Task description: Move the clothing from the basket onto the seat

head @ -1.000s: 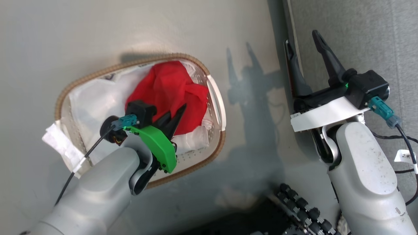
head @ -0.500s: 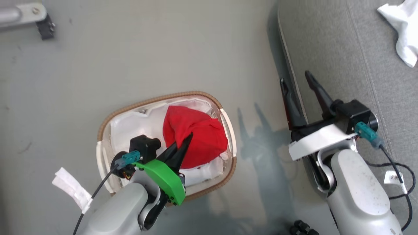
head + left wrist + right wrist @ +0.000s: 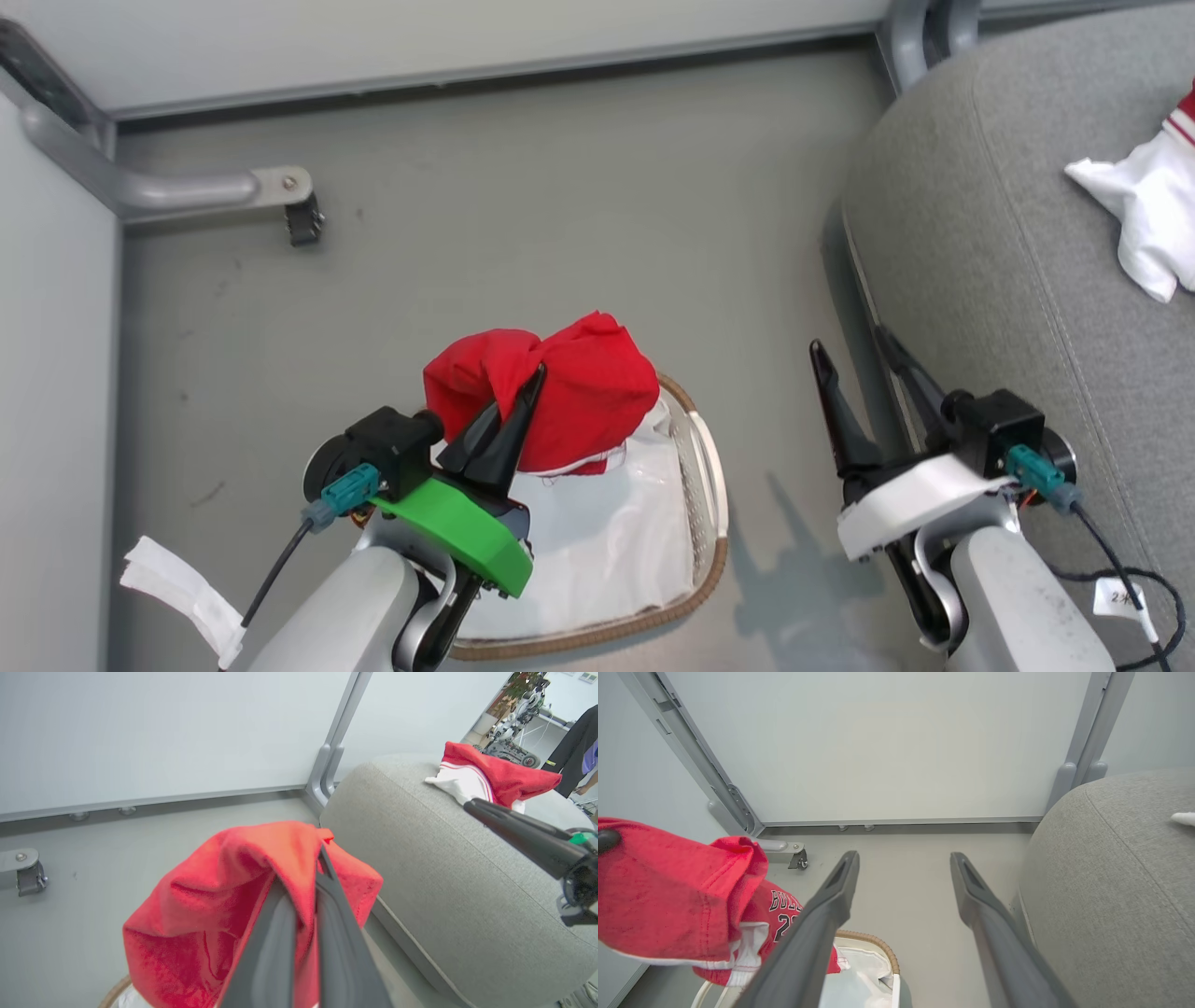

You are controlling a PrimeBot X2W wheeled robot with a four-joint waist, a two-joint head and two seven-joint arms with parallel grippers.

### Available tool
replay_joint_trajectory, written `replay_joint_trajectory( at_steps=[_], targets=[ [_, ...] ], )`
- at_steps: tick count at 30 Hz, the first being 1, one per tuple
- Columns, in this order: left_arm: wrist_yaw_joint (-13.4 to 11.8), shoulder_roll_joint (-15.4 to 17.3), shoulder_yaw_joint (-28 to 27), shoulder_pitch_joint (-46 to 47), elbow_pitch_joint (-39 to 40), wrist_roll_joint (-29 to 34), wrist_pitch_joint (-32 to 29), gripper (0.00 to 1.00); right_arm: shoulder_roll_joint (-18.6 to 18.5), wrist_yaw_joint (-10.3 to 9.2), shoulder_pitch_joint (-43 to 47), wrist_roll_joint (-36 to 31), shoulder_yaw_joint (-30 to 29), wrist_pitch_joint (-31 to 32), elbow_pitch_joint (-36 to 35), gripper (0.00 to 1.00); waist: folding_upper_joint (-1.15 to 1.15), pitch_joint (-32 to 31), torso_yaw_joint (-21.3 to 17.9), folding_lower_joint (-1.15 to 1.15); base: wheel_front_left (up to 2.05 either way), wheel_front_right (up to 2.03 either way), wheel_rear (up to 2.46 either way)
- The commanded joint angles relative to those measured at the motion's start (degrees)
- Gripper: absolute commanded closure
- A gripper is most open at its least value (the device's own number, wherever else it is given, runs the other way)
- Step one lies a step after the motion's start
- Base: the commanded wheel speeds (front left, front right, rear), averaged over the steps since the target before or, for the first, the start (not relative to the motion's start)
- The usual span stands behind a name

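My left gripper (image 3: 534,378) is shut on the clothing (image 3: 560,401), a bright red bundle with white trim hanging above the basket (image 3: 714,504). In the left wrist view the red cloth (image 3: 219,905) drapes over the closed fingers (image 3: 336,933). The right wrist view shows the clothing (image 3: 668,896) with printed letters, over the basket's woven rim (image 3: 873,941). My right gripper (image 3: 850,343) stands open and holds nothing, between basket and seat (image 3: 1008,243). The grey seat (image 3: 444,868) lies to the right.
A white liner (image 3: 607,551) fills the basket. A white and red garment (image 3: 1144,210) lies on the seat's far side. A wall panel with a metal frame and a caster foot (image 3: 301,219) stand behind. A person (image 3: 577,737) stands far off.
The head camera has tilted, so the whole picture shifted. My left gripper has lifted the red clothing out of the basket to above its rim. The right gripper stays open.
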State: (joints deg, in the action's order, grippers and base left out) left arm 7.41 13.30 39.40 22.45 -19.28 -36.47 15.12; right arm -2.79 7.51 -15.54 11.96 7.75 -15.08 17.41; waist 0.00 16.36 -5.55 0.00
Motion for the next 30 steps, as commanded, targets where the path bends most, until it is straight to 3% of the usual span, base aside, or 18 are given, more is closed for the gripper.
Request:
replay_joint_trajectory(
  at_steps=[1,17,30],
  targets=[
    [0.15,-0.27,-0.67,-1.56,1.1,1.06,0.04,1.0,-0.28,-0.05,1.45,0.35,0.3,-0.11,0.46,0.0,0.0,-5.69,3.56,0.0,0.0,0.0,0.0],
    [0.15,-1.03,-4.65,-2.93,9.86,6.24,0.04,1.0,-0.25,-0.04,8.27,2.16,6.19,-0.11,3.53,0.0,0.0,-13.64,4.19,0.0,0.0,0.0,0.0],
    [0.15,-1.75,-3.19,-3.08,11.37,6.83,0.03,1.0,-1.95,-0.05,3.83,3.79,17.01,-0.11,-2.65,0.0,0.0,-14.17,5.47,0.0,0.0,0.0,0.0]
  ],
)
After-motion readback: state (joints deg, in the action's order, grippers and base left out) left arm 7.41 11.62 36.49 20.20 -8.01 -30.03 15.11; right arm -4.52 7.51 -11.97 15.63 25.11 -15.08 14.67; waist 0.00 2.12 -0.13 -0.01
